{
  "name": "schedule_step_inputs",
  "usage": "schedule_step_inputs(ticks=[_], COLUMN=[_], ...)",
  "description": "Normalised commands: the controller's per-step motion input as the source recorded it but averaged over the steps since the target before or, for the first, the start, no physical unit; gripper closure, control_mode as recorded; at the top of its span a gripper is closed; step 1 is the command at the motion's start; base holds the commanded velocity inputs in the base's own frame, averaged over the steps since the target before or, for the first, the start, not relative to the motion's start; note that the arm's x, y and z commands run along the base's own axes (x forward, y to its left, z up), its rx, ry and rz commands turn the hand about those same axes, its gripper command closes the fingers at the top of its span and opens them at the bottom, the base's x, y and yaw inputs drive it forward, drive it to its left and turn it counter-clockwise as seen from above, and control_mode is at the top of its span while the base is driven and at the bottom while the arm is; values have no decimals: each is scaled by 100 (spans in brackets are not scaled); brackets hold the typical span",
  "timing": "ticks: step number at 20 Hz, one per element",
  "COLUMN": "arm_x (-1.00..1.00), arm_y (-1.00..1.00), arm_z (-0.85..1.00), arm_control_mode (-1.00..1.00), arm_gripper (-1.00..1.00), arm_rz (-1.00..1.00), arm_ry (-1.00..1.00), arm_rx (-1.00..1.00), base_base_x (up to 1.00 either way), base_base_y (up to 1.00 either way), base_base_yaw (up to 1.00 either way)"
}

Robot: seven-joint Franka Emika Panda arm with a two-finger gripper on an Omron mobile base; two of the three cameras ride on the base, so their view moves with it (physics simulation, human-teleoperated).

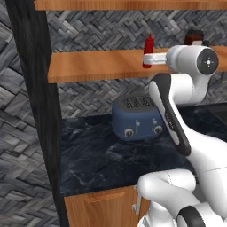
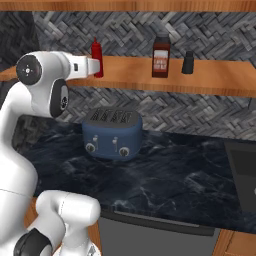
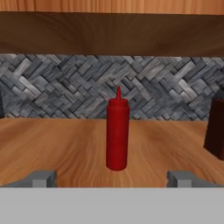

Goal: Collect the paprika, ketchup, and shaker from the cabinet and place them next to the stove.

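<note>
The ketchup (image 3: 117, 133) stands upright on the cabinet (image 1: 97, 65) shelf board, in the middle of the hand view, with the woven grey wall behind it. The end effector (image 3: 112, 178) faces it at shelf height, its two fingertips (image 3: 41, 178) spread wide, one to each side of the bottle and nearer the camera than it (nothing is held and nothing is touched). In the left base view the white hand reaches in from the right and ends in front of the bottle's lower part; in the right base view it comes from the left and partly overlaps the ketchup (image 2: 97, 56).

Farther along the same shelf, to the right in the right base view, the paprika (image 2: 160, 56) stands upright, well apart from the ketchup, and the shaker (image 2: 188, 62) stands near it on its far side. The dark edge of the paprika (image 3: 216, 127) shows at the right border of the hand view.

Below the shelf, a blue toaster (image 2: 113, 134) sits on the dark marbled table (image 2: 175, 175), against the wall. The stove (image 2: 242, 170) lies at the right end of that table. A tall black side panel closes the cabinet on the left in the left base view.
</note>
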Motion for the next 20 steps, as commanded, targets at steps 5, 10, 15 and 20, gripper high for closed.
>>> schedule_step_inputs(ticks=[5,10,15,20], arm_x=[1,0,7,24], arm_y=[0,0,0,0], arm_z=[-1,0,0,0], arm_control_mode=[-100,-100,-100,-100], arm_gripper=[-100,-100,-100,-100], arm_rz=[0,0,0,0], arm_ry=[-7,0,0,1], arm_rx=[1,0,0,0], base_base_x=[0,0,0,0], base_base_y=[0,0,0,0], base_base_yaw=[0,0,0,0])
